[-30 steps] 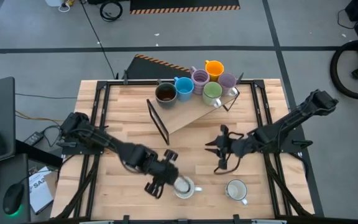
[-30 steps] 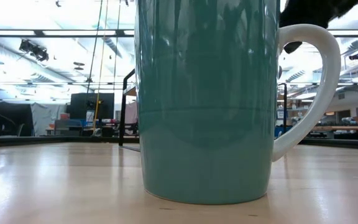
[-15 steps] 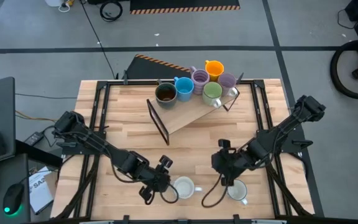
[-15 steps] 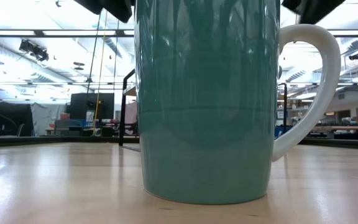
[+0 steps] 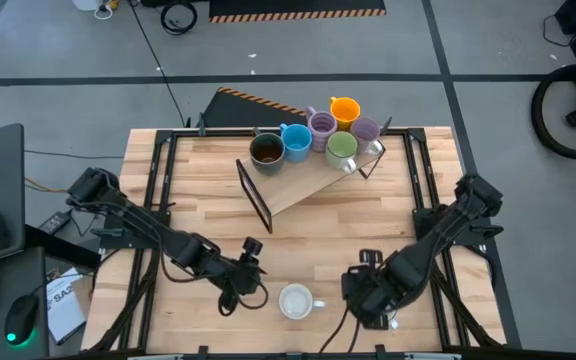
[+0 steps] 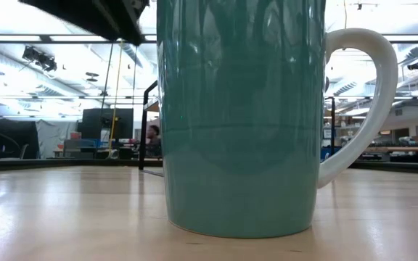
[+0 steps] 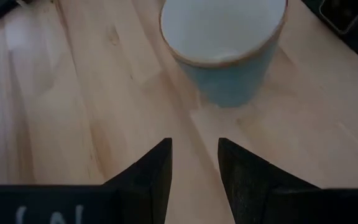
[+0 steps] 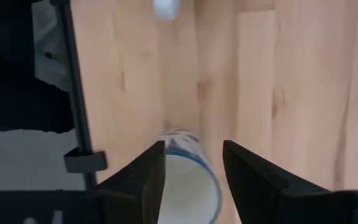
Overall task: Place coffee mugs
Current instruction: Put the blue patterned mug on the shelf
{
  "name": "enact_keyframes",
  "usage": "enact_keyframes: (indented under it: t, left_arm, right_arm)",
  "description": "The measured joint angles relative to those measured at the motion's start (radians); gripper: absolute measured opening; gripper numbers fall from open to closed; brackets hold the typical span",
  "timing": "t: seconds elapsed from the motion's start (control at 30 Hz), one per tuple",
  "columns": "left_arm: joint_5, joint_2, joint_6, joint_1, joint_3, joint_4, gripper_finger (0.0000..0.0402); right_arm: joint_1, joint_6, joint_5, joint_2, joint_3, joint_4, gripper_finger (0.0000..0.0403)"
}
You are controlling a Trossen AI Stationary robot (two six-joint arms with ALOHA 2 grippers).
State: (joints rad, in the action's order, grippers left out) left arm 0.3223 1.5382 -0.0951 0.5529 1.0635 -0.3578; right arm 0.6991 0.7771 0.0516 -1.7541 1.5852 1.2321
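Teal round ceramic mug with white interior [image 5: 294, 300] upright near front edge of wooden bench [image 5: 308, 230], just ahead of left tool [image 5: 249, 277], fingers slightly parted, empty. Right tool [image 5: 368, 300] open, empty, poised over second white-lined mug [image 8: 188, 180] at bench's front right.

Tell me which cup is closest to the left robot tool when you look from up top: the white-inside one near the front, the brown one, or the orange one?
Measured from the left tool in the high view:
1. The white-inside mug, just beside it at the table's front edge.
2. The brown mug, at the far end, left of the cluster.
3. The orange mug, farthest back.
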Motion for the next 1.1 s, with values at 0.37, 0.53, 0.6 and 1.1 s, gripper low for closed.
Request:
enact_keyframes:
  t: [0.37, 0.53, 0.6, 1.1]
  left_arm:
    - [0.093, -0.132, 0.007, 0.000, -0.114, 0.027, 0.0136]
    - [0.093, -0.183, 0.006, 0.000, -0.123, 0.034, 0.0136]
    - [0.093, -0.205, 0.006, 0.000, -0.122, 0.039, 0.0136]
    - [0.104, -0.289, 0.039, -0.013, -0.121, 0.077, 0.0137]
  right_arm:
    - [0.102, 0.199, -0.056, -0.121, 0.085, 0.047, 0.0189]
    - [0.166, 0.314, -0.049, -0.132, 0.081, 0.049, 0.0193]
    - [0.183, 0.332, -0.044, -0.138, 0.081, 0.051, 0.0193]
    - [0.217, 0.343, -0.020, -0.177, -0.008, 0.026, 0.0182]
